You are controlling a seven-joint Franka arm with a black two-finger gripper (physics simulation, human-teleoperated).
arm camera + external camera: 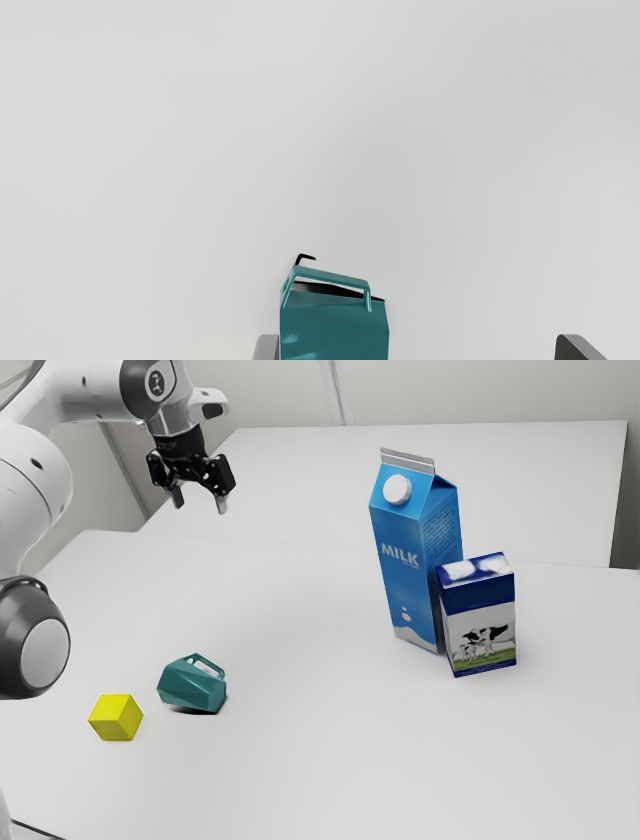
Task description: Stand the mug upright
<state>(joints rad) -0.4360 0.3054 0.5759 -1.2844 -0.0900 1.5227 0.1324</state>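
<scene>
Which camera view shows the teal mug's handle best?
The wrist view: the handle looks large there, its long bar and both bends plain to see above the body of the teal mug. The exterior view shows it much smaller, as a thin loop along the tipped mug's upper side.

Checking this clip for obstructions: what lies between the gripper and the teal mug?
In the exterior view, a bare stretch of white tabletop shows between the raised, open gripper and the mug, with no object on it.
</scene>
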